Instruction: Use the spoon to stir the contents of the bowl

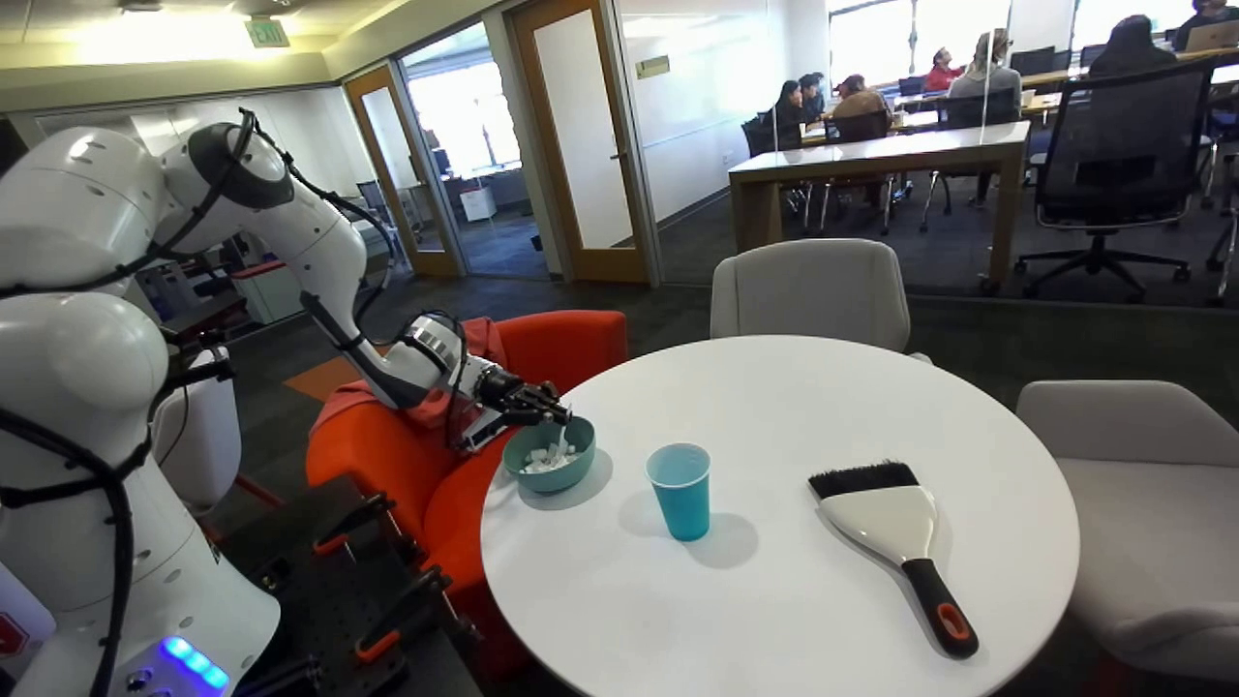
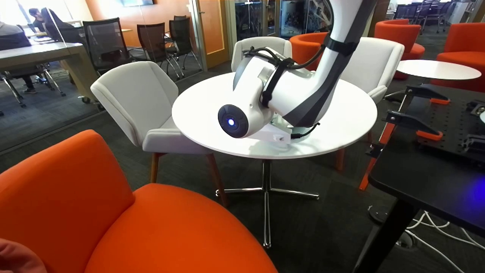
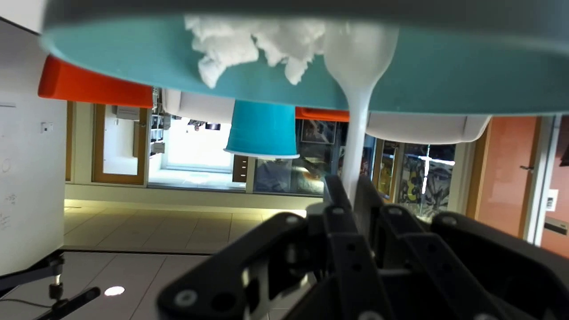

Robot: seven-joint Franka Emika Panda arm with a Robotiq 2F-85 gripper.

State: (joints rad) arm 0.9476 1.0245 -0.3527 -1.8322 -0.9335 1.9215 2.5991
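over the shallow round teal-green bowl (image 1: 557,482), room was taken up by the black gripper (image 3: 350,191) and the white plastic spoon (image 3: 357,104). a narrow gap was left between bowl and upright bright blue cup (image 1: 680,494), a wider lane between cup and black-handled white brush (image 1: 900,537). near the bowl, the round white table (image 1: 774,416) was flanked by an orange armchair (image 1: 474,494).

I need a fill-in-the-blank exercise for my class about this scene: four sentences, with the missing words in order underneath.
1. The tool grips a white ____.
2. The white pieces lie inside the teal ____.
3. The blue ____ stands upright on the round white table.
4. The brush lying on the table has ____ bristles.
Missing words: spoon; bowl; cup; black.
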